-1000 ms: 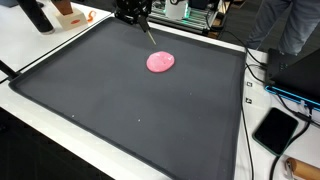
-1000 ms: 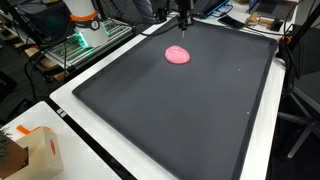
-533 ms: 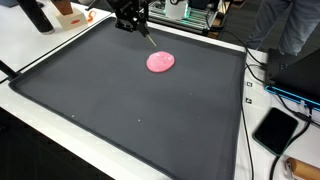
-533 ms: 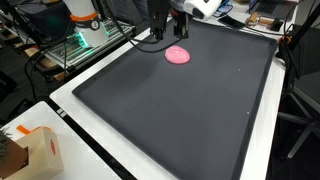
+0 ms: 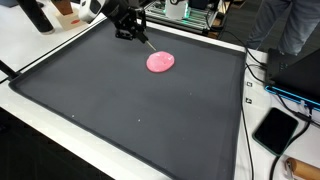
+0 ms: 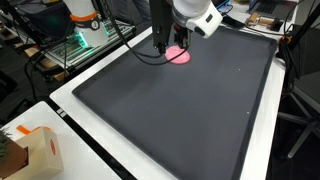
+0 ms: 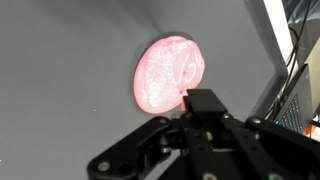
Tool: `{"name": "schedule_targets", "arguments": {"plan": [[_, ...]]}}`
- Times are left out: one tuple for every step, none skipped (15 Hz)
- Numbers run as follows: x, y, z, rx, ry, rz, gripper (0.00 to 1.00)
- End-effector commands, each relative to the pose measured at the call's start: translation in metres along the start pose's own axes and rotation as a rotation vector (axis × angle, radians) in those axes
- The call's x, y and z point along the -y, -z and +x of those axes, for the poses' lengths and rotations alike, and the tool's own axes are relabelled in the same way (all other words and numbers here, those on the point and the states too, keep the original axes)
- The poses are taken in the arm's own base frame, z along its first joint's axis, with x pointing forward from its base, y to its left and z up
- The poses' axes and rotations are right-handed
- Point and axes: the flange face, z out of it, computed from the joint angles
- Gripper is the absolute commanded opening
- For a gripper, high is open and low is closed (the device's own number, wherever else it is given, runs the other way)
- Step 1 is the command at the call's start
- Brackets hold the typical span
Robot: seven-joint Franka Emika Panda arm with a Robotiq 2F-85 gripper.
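1. Lying flat on a black mat (image 5: 120, 110), toward its far edge: a pink disc (image 5: 160, 62).
2. Hovering just beside it: the gripper (image 5: 135, 32), fingertips obscured, so impossible to tell whether spread or pressed together.
3. Likely risk: coming down off-centre and smearing or dragging the soft-looking disc.

On mat (image 5: 120, 110), blob (image 5: 160, 62) near far edge — end effector (image 5: 130, 32) just beside it, phone (image 5: 275, 128) outside mat
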Motion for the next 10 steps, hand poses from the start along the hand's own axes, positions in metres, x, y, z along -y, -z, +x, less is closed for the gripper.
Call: {"name": "schedule_targets", "arguments": {"plan": [[-0.017,-0.002,0.008,0.003,-0.015,0.037,0.03],[-0.020,-0.003,0.011,0.005,-0.018,0.033,0.03],[-0.023,-0.003,0.014,0.006,-0.020,0.030,0.03],[-0.025,-0.003,0.017,0.006,-0.026,0.023,0.03],[-0.028,-0.004,0.019,0.007,-0.029,0.022,0.03],[-0.030,-0.004,0.022,0.008,-0.037,0.015,0.03],[-0.032,-0.004,0.024,0.008,-0.048,0.009,0.03],[-0.033,-0.003,0.028,0.009,-0.057,0.000,0.03],[-0.034,-0.002,0.030,0.011,-0.071,-0.007,0.03],[-0.035,-0.001,0.033,0.011,-0.079,-0.012,0.03]]}}
